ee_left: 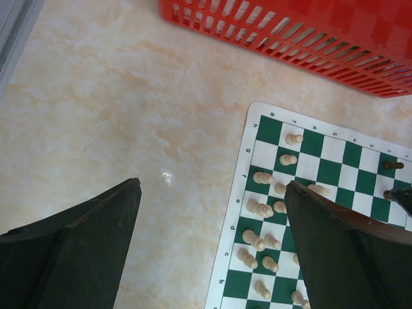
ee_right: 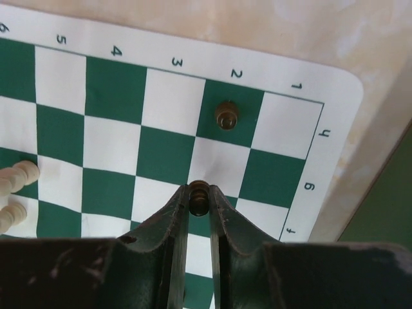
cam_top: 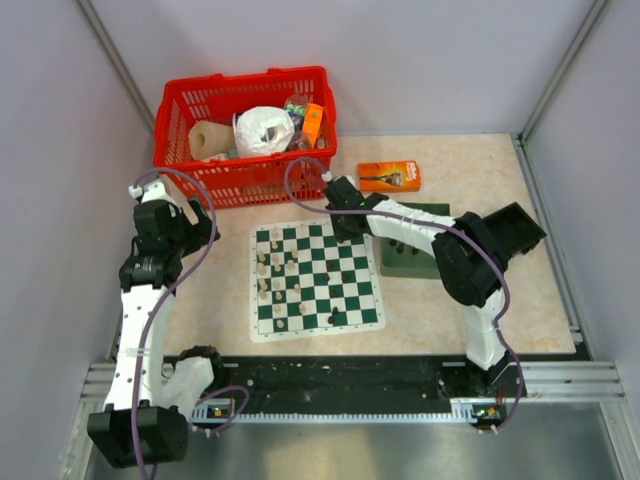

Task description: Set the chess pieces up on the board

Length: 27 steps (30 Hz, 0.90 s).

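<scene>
The board [cam_top: 262, 332] lies mid-table with several cream chess pieces [cam_top: 268, 272] along its left columns and a few dark ones [cam_top: 337, 316] to the right. My right gripper [cam_top: 345, 226] hangs over the board's far right corner, shut on a dark chess piece [ee_right: 200, 199] pinched between its fingertips. A dark pawn [ee_right: 226, 116] stands just beyond on a green square of the board [ee_right: 170, 96]. My left gripper [ee_left: 214, 187] is wide open over bare tabletop left of the board [ee_left: 248, 161], holding nothing, with cream pieces [ee_left: 261, 209] near its right finger.
A red basket [cam_top: 245, 135] with packaged items stands behind the board. An orange box [cam_top: 389, 176] lies at the back right. A dark green tray [cam_top: 412, 262] with more dark pieces sits right of the board, partly under my right arm.
</scene>
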Motion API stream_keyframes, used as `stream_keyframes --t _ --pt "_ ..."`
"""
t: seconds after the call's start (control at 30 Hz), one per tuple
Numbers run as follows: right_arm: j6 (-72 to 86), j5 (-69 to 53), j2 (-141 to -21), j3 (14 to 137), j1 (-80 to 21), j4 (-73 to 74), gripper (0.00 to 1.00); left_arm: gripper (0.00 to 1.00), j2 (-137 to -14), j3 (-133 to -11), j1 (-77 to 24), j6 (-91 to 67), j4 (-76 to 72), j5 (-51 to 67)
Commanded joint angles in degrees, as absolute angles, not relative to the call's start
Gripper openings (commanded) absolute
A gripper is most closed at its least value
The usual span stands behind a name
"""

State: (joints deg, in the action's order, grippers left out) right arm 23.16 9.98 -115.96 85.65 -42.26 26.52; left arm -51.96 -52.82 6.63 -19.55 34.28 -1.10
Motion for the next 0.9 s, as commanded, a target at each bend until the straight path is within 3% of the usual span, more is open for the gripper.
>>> stream_keyframes --t 0.0,0.63,0.87 --pt "22.32 13.80 -116.54 89.56 -42.54 25.93 0.17 0.99 -50.89 -52.73 6.77 -19.69 32.08 -1.05" --pt "22.15 14.59 -119.35 90.79 -42.19 26.98 0.18 0.99 -50.98 -52.73 6.68 -19.78 32.08 -1.05" --pt "21.97 13.18 -119.71 91.05 -42.19 26.98 0.27 0.99 -51.06 -52.65 6.68 -19.78 32.08 -1.05"
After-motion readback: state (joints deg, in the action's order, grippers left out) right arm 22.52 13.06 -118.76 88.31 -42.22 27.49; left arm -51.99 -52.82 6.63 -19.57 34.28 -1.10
